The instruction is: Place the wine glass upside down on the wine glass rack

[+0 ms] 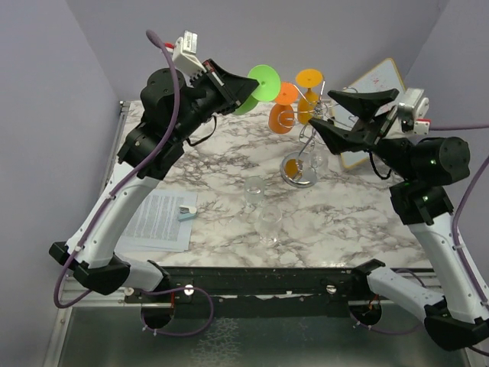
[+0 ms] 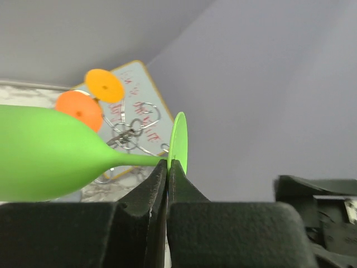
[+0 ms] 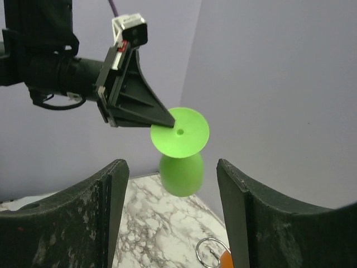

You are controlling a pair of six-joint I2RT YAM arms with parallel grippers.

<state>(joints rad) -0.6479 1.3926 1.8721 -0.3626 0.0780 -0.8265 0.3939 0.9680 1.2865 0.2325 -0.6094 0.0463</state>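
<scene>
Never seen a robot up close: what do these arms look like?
The left arm and right arm have white lower segments and chunky black joints. Purple cables run along them. The left gripper and right gripper have black wedge-shaped fingers, beside white camera boxes.

orange glasses (image 1: 283, 116) crowding the wine glass rack (image 1: 309, 144) top, right tool (image 1: 321, 110) just beside it, clear glasses (image 1: 254, 191) in front

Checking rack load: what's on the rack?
Two orange glasses hang upside down on the rack. The green glass is off it, held by the left gripper. How the orange stems seat is too small to tell.
</scene>
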